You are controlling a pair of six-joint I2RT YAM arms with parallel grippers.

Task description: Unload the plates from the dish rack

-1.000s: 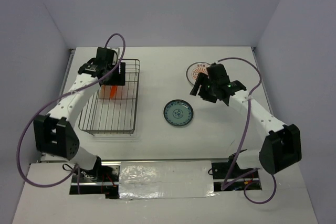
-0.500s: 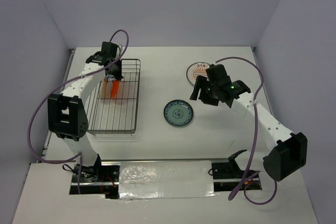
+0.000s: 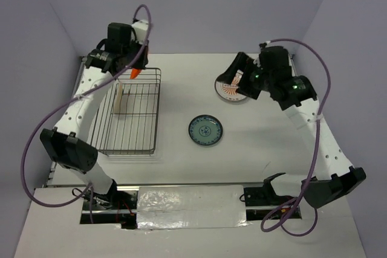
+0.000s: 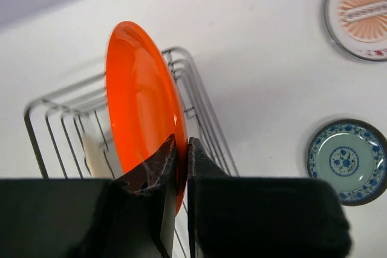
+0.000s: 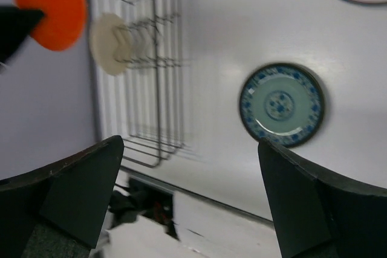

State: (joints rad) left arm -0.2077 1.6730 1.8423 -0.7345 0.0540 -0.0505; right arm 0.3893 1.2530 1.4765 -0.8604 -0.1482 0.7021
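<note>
My left gripper (image 4: pixel 181 143) is shut on the lower rim of an orange plate (image 4: pixel 136 95), held upright above the far end of the dish rack (image 3: pixel 130 119). A cream-tan plate (image 3: pixel 120 98) stands on edge inside the rack. A teal patterned plate (image 3: pixel 205 130) lies flat on the table at centre. A white plate with an orange sunburst (image 3: pixel 230 89) lies at the far right, partly covered by my right gripper (image 3: pixel 240 77). That gripper (image 5: pixel 188 143) is raised above the table, open and holding nothing.
The silver wire rack (image 5: pixel 151 89) takes up the left side of the white table (image 3: pixel 181 83). Purple-grey walls close in the back and both sides. Cables loop from both arms.
The left gripper closed on the orange plate and lifted it up out of the rack. The right arm rose and swung back over the sunburst plate, its jaws spreading wider.
</note>
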